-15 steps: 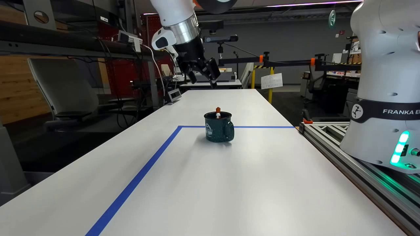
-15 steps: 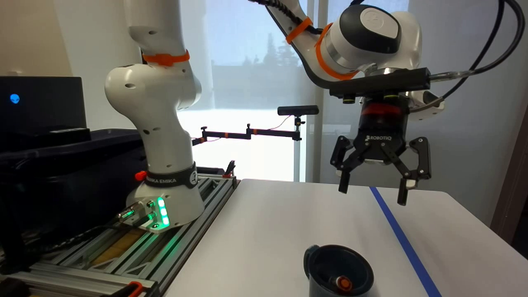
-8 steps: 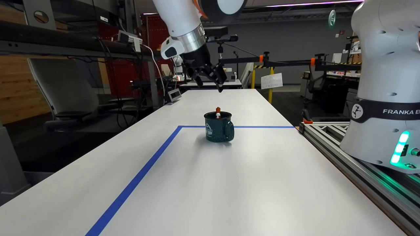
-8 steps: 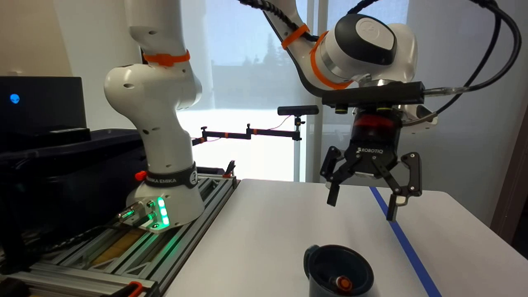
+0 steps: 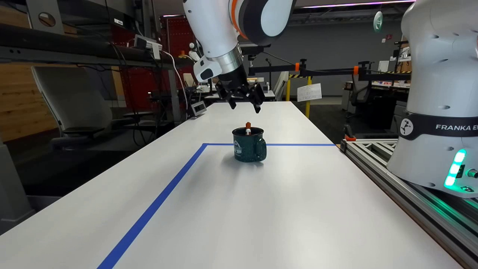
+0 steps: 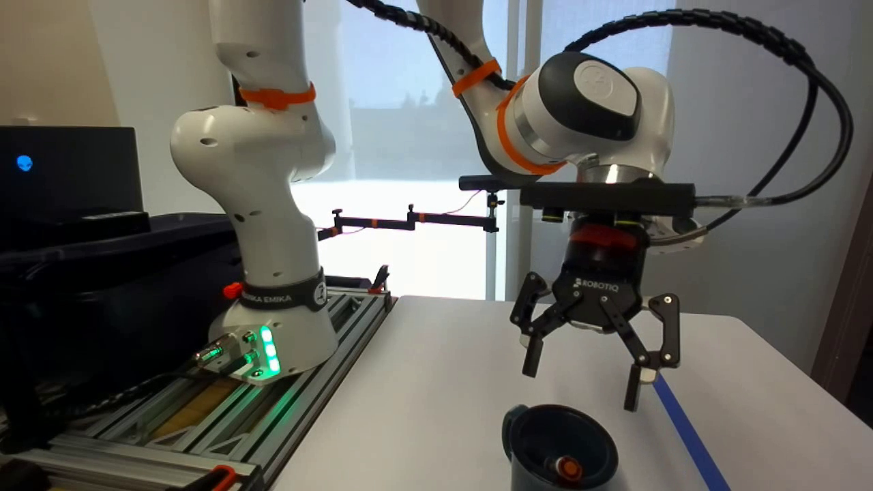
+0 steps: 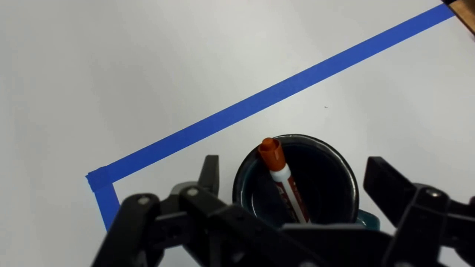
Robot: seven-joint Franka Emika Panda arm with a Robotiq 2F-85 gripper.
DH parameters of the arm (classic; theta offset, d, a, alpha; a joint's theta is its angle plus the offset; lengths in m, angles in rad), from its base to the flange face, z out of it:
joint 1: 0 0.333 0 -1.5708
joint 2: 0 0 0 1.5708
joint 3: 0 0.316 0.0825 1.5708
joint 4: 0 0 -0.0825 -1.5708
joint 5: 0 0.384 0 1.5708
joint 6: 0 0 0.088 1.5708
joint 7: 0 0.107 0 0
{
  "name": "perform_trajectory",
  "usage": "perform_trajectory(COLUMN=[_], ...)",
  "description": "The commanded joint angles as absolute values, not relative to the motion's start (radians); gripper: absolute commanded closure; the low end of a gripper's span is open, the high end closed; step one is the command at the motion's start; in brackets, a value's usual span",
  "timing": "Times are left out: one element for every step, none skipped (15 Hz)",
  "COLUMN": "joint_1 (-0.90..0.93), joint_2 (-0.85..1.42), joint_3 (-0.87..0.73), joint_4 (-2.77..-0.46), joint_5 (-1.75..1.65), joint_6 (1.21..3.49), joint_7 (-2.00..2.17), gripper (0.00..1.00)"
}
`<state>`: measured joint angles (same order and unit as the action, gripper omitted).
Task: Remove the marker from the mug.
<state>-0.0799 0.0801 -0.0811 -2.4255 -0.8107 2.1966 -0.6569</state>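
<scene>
The small dark teal mug (image 5: 244,151) stands upright on the white table in both exterior views (image 6: 566,433). The marker (image 7: 285,180) leans inside it, its orange-red cap (image 5: 248,126) sticking out above the rim; the cap end also shows in an exterior view (image 6: 568,469). My gripper (image 6: 581,391) is open and empty, fingers pointing down, above the table and the mug's rim. In the wrist view the fingertips (image 7: 293,159) lie either side of the mug (image 7: 326,178), apart from it. The marker's lower end is hidden behind the gripper body there.
Blue tape (image 5: 168,190) marks lines on the white table (image 5: 283,209). The robot base (image 5: 440,157) stands on an aluminium rail frame (image 6: 341,368) along the table's side. A small grey device (image 5: 198,108) sits at the far table edge.
My open gripper has come down and closer to the mug, moving rightward in one exterior view and leftward in another. The mug and marker have not moved.
</scene>
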Motion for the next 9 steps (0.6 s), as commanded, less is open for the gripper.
perform_trajectory(joint_1=[-0.096,-0.098,-0.100,-0.101,-0.102,-0.103,-0.105,-0.108,-0.109], joint_2=[0.084,0.088,0.091,0.094,0.097,0.100,0.104,0.108,0.111], joint_3=[-0.087,-0.087,-0.087,-0.086,-0.085,-0.085,-0.085,-0.085,-0.086], joint_4=[-2.463,-2.468,-2.471,-2.470,-2.469,-2.466,-2.464,-2.462,-2.459], joint_5=[-0.858,-0.856,-0.855,-0.850,-0.844,-0.836,-0.829,-0.819,-0.817], joint_6=[2.260,2.274,2.285,2.293,2.302,2.308,2.316,2.322,2.324], joint_7=[-0.696,-0.703,-0.710,-0.715,-0.720,-0.730,-0.743,-0.759,-0.765], gripper=[0.00,0.05,0.18,0.20,0.30,0.38,0.43,0.49,0.50])
